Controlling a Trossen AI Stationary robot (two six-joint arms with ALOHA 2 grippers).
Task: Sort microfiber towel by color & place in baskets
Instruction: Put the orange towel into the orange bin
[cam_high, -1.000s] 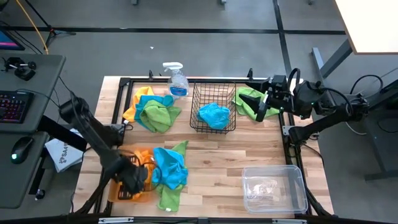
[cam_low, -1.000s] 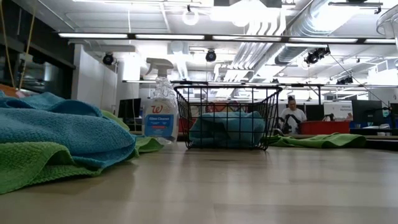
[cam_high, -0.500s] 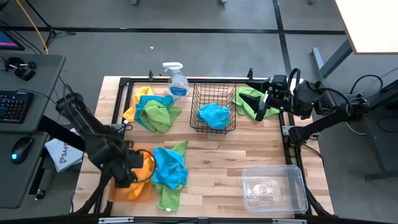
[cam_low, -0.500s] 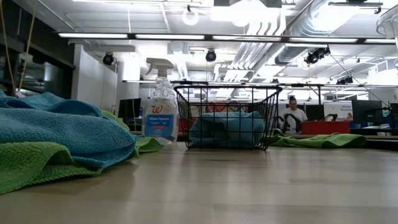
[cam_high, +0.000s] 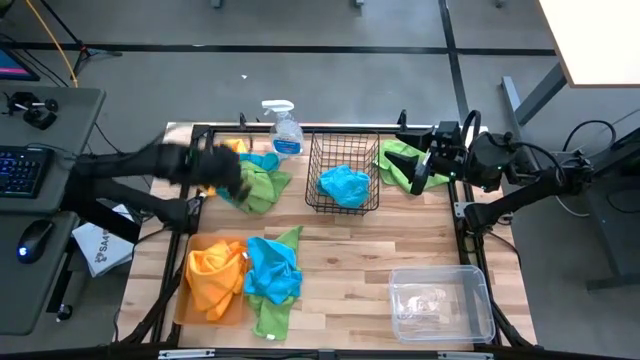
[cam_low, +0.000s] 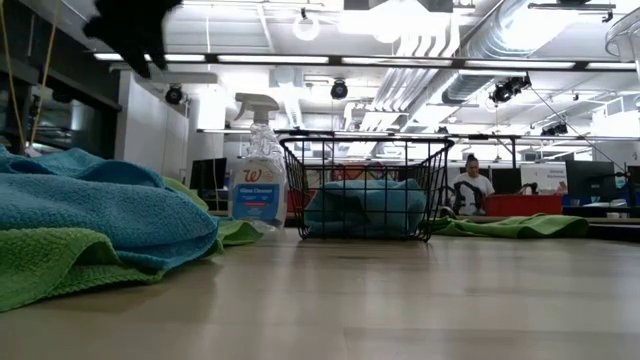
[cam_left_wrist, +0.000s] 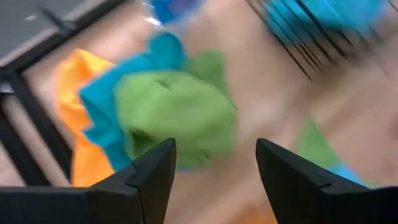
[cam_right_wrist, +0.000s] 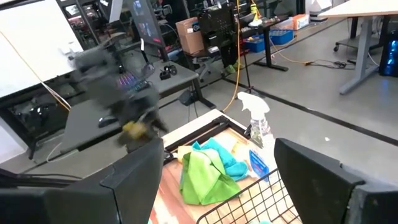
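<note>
High view showed the left gripper (cam_high: 222, 176), jaws part open and empty, above the heap of lime green, blue and orange microfiber towels (cam_high: 252, 180) just beneath it; it should pinch only the top green cloth.

The overhead cam looks down at a slant on the whole table (cam_high: 400, 255). The low one sits right at tabletop level, facing across to the wire basket (cam_low: 365, 187) and the room behind. The left wrist cam is close above a towel pile (cam_left_wrist: 168, 112), blurry though, so probably the same pile the right wrist cam sees from farther off beside the spray bottle (cam_right_wrist: 256, 134).
</note>
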